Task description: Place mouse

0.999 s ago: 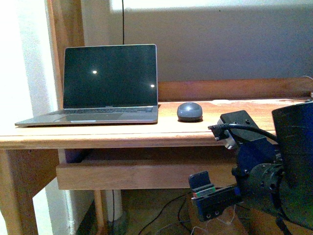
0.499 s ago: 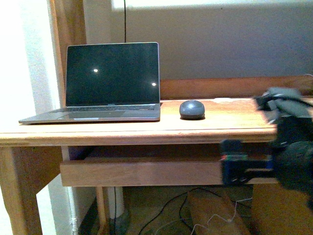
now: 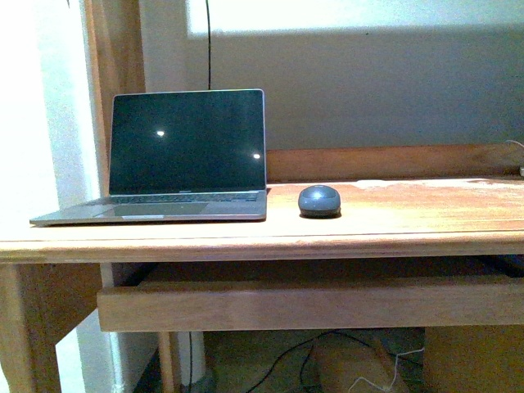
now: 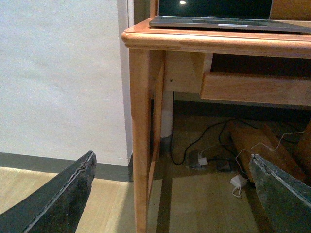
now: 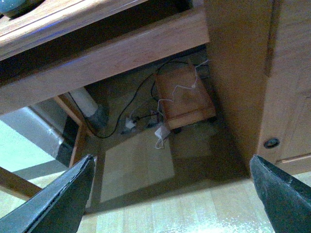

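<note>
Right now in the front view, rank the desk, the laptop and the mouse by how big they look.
Largest to smallest:
1. desk, spanning the frame
2. laptop
3. mouse, clearly the smallest

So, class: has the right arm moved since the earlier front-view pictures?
Yes. It hung below the desk edge, right of the mouse; it has now left the front view.

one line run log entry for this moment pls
mouse: on desk, right of laptop | left gripper: open, empty | right gripper: open, empty
</note>
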### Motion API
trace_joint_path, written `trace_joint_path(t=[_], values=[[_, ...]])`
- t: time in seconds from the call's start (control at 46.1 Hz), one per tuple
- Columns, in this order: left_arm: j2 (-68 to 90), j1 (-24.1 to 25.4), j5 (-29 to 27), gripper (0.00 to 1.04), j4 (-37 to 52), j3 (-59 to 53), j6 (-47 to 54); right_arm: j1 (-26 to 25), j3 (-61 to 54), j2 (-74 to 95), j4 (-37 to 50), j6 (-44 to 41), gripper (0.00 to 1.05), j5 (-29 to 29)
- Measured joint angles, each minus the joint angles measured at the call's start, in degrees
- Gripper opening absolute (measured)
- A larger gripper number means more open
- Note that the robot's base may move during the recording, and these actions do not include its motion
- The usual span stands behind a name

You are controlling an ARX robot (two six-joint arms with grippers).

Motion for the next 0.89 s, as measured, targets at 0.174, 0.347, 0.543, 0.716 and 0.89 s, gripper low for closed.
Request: trace_joint_path(t=[0.174, 0.347, 0.543, 0.716, 0.89], values=[[0.0, 0.0, 0.0, 0.97, 0.0, 0.0, 0.0, -8.6, -5.1, -13.6, 0.8, -4.5, 0.88, -8.3], [0.0, 0.0, 0.0, 0.97, 0.0, 0.0, 0.0, -15.4, -10.8, -19.3, 5.7, -17.5, 0.61, -11.5], [0.0, 0.0, 0.0, 0.97, 0.0, 0.0, 0.0, -15.6, -10.8, -19.9, 5.7, -21.0, 0.23, -11.8], [0.0, 0.0, 0.0, 0.97, 0.0, 0.0, 0.0, -15.6, -10.8, -19.9, 5.8, -21.8, 0.03, -11.8], [0.0, 0.0, 0.0, 0.97, 0.0, 0.0, 0.0, -15.6, -10.8, -19.9, 5.8, -21.9, 0.13, -11.8]])
